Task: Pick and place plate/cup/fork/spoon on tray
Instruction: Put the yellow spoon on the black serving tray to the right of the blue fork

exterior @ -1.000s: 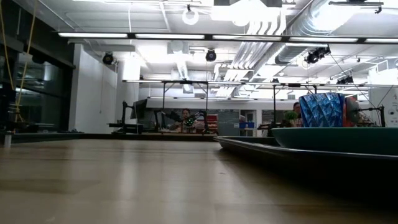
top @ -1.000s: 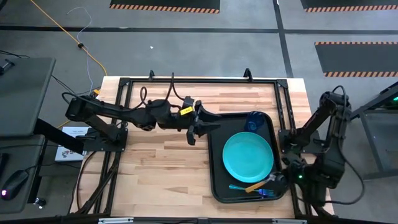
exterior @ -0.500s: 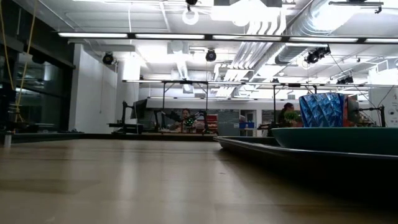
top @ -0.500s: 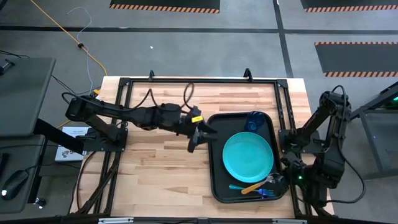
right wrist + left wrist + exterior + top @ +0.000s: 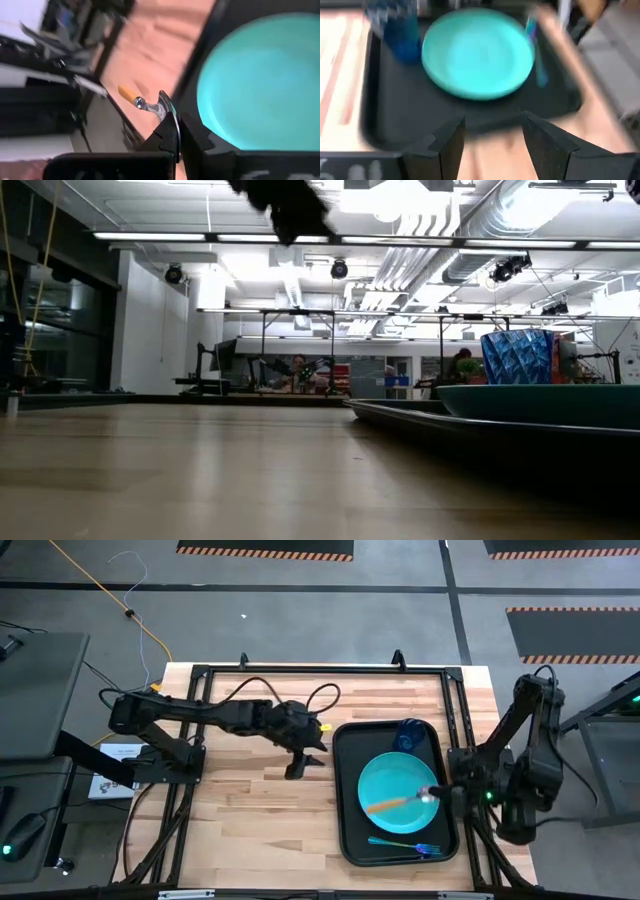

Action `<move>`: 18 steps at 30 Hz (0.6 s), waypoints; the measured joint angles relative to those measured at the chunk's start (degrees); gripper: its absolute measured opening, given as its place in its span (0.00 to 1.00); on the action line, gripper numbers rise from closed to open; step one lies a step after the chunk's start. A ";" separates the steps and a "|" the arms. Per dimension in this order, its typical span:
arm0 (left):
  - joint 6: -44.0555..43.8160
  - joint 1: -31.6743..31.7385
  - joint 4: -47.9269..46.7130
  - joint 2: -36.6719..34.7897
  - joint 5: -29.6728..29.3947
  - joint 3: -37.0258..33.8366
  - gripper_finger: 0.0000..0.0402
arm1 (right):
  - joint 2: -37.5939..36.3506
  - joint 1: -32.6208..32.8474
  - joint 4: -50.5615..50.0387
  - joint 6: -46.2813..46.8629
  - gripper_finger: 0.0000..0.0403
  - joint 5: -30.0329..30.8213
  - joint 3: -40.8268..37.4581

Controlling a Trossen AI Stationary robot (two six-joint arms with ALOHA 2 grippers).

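Note:
The turquoise plate [image 5: 398, 780] lies on the black tray [image 5: 345, 805], with the dark-blue cup [image 5: 408, 733] upright at the tray's far end and the teal-handled fork [image 5: 400, 843] at its near end. My right gripper [image 5: 432, 796], at the tray's right rim, is shut on the spoon [image 5: 388, 805], whose orange handle reaches out over the plate. My left gripper [image 5: 295, 765] is open and empty above the bare wood left of the tray; its fingers [image 5: 447, 145] frame the tray and plate [image 5: 477, 52]. My right gripper pinches the spoon's metal bowl [image 5: 172, 117] between its two fingers, the bowl edge-on between them. The fingers come from the table's right side. The spoon sticks out past the fingertips toward the table's left, its orange handle [image 5: 127, 93] free above the plate.
A black metal frame [image 5: 300, 670] runs along the table's far edge and sides. Bare wood lies left of the tray. In the low view the cup [image 5: 517, 357] rises behind the plate's rim [image 5: 540, 400], and a person sits at a far table in the room.
My right gripper has lifted the spoon off the tray's near end, where it lay by the fork, and carried it toward the far edge, over the plate. My left gripper has drawn back from the tray's left rim toward the table's near edge and left.

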 joint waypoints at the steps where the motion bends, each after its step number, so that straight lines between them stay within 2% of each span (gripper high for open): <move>1: 2.50 0.63 -1.75 0.44 0.00 -0.02 0.46 | -0.82 -0.74 -0.42 -0.77 0.00 1.20 0.00; 6: 12.20 2.11 1.78 4.77 0.09 0.01 0.46 | -4.26 -4.77 -1.00 -6.31 0.00 7.03 0.01; 11: 12.60 2.46 10.65 12.95 0.42 0.04 0.44 | -6.79 -7.69 -0.85 -11.45 0.00 9.29 0.02; 15: 9.59 2.23 17.33 19.41 0.30 0.02 0.34 | -8.14 -8.95 -0.75 -13.76 0.00 9.97 0.02; 18: 5.58 1.87 21.62 23.44 -0.75 0.05 0.19 | -8.76 -9.29 -0.60 -15.02 0.00 11.07 0.03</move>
